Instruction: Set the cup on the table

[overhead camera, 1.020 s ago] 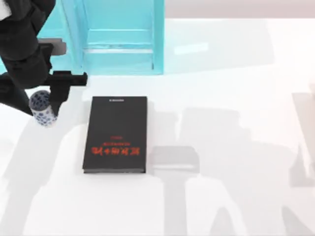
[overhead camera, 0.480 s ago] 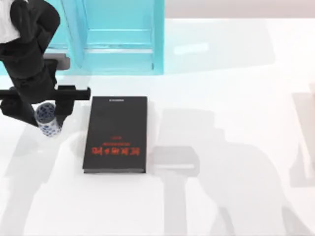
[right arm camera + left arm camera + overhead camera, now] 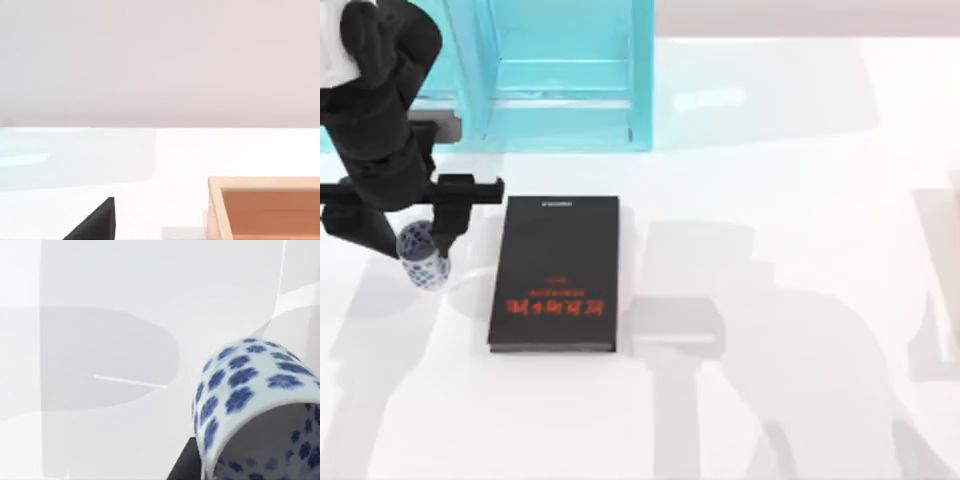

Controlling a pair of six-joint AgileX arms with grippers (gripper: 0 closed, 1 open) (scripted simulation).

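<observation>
cup (image 3: 423, 262) lower, nearer book (image 3: 557, 272)

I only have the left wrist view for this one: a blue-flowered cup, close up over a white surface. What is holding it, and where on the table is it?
Observer: In the top view, the left claw grips the cup near the table's left side.
Operator: Is anything close by?
Observer: A black book with red lettering lies flat to the cup's right, apart from it.
Operator: And further back?
Observer: A translucent cyan shelf unit stands behind the book.
Operator: What about the right arm?
Observer: Its wrist view shows an orange-brown box on the table.
</observation>
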